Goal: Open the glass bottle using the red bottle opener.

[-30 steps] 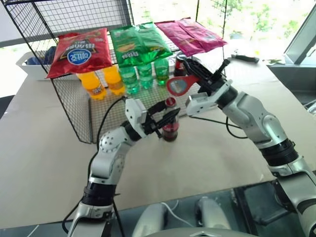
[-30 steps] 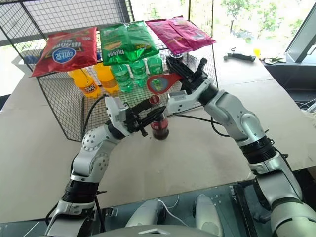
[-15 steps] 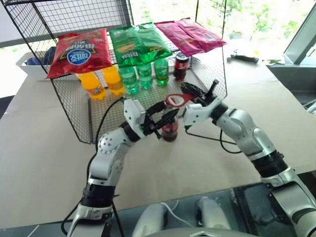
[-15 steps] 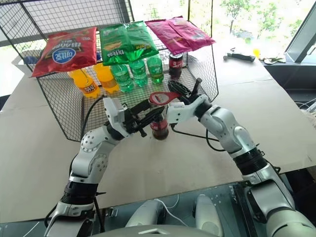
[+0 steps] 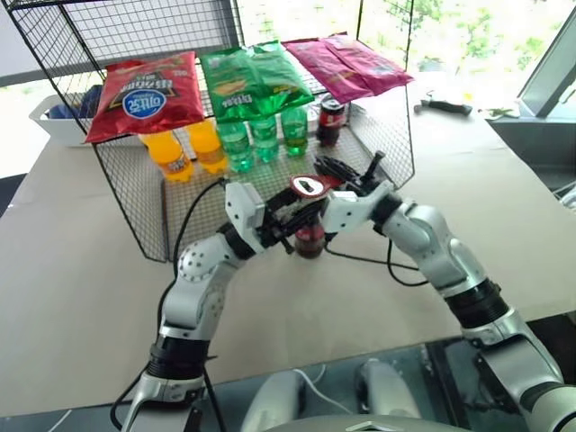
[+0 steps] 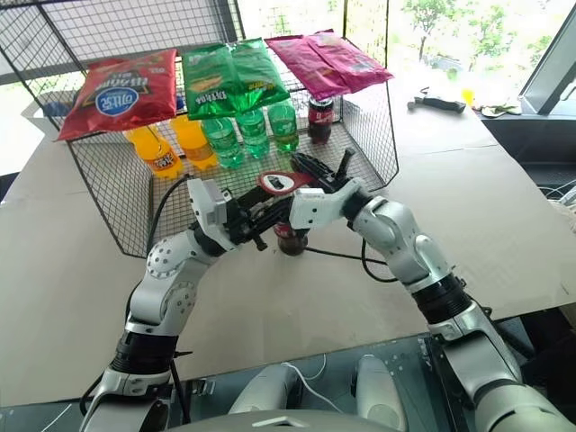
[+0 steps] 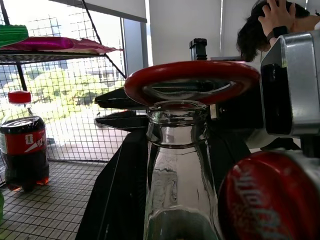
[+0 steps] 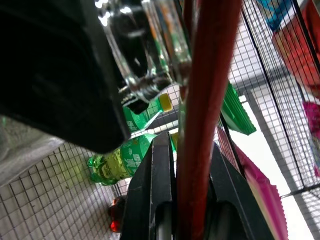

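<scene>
A wire rack (image 5: 126,207) stands at the far left of the table (image 5: 72,297), with chip bags on top and orange and green soda bottles (image 5: 238,144) under them; a squat cola bottle (image 5: 330,121) sits at its right end.

In front of the rack, the left gripper (image 5: 301,210) holds the glass bottle (image 5: 310,238) upright on the table, its fingers pinching the bottle about the neck and shoulder. It has not moved over the last second, so the bottle stays steady.

The change is on the right. A second ago the right gripper (image 5: 335,184) held the red opener (image 5: 306,186) high above the bottle, its ring facing the camera. Now the arm has dropped and rolled, so the ring lies flat, directly over the bottle's top. The jaws are pressed together on the opener's handle.

The left wrist view shows the ring (image 7: 192,82) sitting just above the bottle's glass lip (image 7: 177,107). A red cap-like disc (image 7: 270,200) shows close to the camera there, though I cannot tell whether it is this bottle's cap.

This suggests the opener has reached its working spot. If the cap is on, the next step is to hook the ring under its edge and lever up; the left grip must resist that pull or the bottle may tip.
</scene>
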Controlling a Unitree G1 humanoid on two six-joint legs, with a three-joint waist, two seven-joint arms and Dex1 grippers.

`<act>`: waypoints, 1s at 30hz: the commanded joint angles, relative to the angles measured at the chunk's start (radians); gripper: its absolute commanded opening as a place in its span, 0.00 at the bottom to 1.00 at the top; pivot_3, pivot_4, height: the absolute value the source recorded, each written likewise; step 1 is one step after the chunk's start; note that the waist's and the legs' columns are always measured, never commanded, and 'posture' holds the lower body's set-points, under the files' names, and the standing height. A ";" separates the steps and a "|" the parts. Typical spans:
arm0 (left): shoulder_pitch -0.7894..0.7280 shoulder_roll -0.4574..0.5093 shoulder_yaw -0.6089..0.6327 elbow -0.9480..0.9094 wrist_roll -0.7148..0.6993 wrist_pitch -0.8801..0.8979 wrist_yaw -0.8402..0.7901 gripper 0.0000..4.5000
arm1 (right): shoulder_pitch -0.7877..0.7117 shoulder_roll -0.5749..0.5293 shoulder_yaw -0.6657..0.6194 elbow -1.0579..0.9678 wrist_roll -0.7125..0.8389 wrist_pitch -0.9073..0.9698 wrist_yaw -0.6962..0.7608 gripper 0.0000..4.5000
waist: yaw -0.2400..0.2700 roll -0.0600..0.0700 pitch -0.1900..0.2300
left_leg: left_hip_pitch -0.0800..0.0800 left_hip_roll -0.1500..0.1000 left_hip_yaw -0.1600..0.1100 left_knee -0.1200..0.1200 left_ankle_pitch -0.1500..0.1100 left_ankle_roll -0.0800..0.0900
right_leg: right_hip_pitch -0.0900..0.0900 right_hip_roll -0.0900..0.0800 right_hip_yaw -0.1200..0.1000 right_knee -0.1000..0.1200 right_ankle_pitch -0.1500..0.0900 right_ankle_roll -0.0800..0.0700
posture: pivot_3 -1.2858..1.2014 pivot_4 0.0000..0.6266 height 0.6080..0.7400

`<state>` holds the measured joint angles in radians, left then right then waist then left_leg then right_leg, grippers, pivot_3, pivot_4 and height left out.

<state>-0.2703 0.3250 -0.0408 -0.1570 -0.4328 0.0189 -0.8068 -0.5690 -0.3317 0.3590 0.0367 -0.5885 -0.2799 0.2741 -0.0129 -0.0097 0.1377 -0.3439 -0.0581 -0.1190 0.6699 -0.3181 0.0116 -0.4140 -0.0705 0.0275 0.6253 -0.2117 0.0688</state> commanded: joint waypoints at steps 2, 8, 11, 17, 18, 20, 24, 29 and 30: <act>0.020 0.014 -0.021 0.033 0.040 0.021 0.005 0.34 | 0.024 0.007 0.015 -0.016 -0.006 0.007 0.003 0.00 | -0.001 0.000 0.000 | 0.000 0.000 0.000 0.000 0.000 0.000 | 0.000 0.000 0.000 0.000 0.000 0.000 | 0.52 0.24 1.00; 0.027 0.017 -0.016 0.024 0.030 0.031 0.006 0.34 | 0.004 0.031 -0.039 -0.027 0.002 0.022 -0.073 0.00 | -0.001 0.000 0.000 | 0.000 0.000 0.000 0.000 0.000 -0.001 | 0.000 0.000 0.000 0.000 0.000 0.000 | 0.52 0.24 1.00; 0.027 0.018 -0.012 0.021 0.023 0.033 0.006 0.34 | 0.006 0.040 -0.054 -0.031 0.018 0.032 -0.083 0.00 | -0.001 0.000 0.000 | 0.000 0.000 0.000 0.000 0.000 -0.001 | 0.000 0.000 0.000 0.000 0.000 0.000 | 0.52 0.24 1.00; 0.030 0.016 0.008 0.001 -0.014 0.054 0.009 0.43 | 0.033 0.073 -0.122 -0.035 0.125 0.086 -0.079 0.00 | -0.001 0.001 0.000 | 0.000 0.000 -0.001 -0.001 0.000 -0.001 | -0.001 0.000 0.000 0.000 0.000 0.000 | 0.52 0.24 1.00; 0.031 0.017 0.010 -0.002 -0.016 0.056 0.009 0.51 | 0.037 0.076 -0.128 -0.037 0.134 0.094 -0.079 0.00 | -0.001 0.001 0.001 | 0.000 0.000 -0.001 -0.001 0.000 -0.001 | -0.001 0.000 0.000 0.000 0.000 0.000 | 0.52 0.24 1.00; 0.033 0.019 0.012 -0.006 -0.017 0.058 0.010 0.64 | 0.042 0.078 -0.136 -0.038 0.148 0.105 -0.079 0.00 | -0.003 0.002 0.003 | -0.001 0.000 0.000 -0.001 0.000 -0.001 | -0.001 0.000 0.000 0.000 0.000 0.000 | 0.52 0.24 1.00; 0.036 0.020 0.017 -0.016 -0.017 0.059 0.009 0.98 | 0.059 0.081 -0.144 -0.042 0.177 0.125 -0.070 0.00 | -0.003 0.002 0.005 | -0.003 0.000 -0.001 -0.002 0.000 -0.001 | -0.004 0.000 0.000 -0.001 0.000 0.000 | 0.52 0.24 1.00; 0.049 0.029 0.024 -0.038 -0.030 0.067 0.002 0.98 | 0.092 0.099 -0.169 -0.052 0.240 0.179 -0.049 0.00 | -0.003 0.002 0.005 | -0.004 0.001 -0.001 -0.003 0.000 -0.001 | -0.004 0.000 0.000 -0.003 0.000 0.000 | 0.52 0.24 1.00; 0.053 0.032 0.026 -0.043 -0.033 0.069 0.001 0.98 | 0.100 0.106 -0.175 -0.057 0.256 0.197 -0.043 0.00 | -0.003 0.002 0.005 | -0.004 0.001 -0.001 -0.003 0.000 -0.001 | -0.004 0.000 0.000 -0.003 0.000 0.000 | 0.52 0.24 1.00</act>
<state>-0.2234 0.3494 -0.0341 -0.1490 -0.4527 0.0899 -0.8026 -0.4676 -0.2305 0.2116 0.0348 -0.3684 -0.0993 0.2259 -0.0156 -0.0076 0.1432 -0.3476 -0.0566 -0.1197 0.6668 -0.3178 0.0110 -0.4179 -0.0704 0.0274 0.6222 -0.2118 0.0686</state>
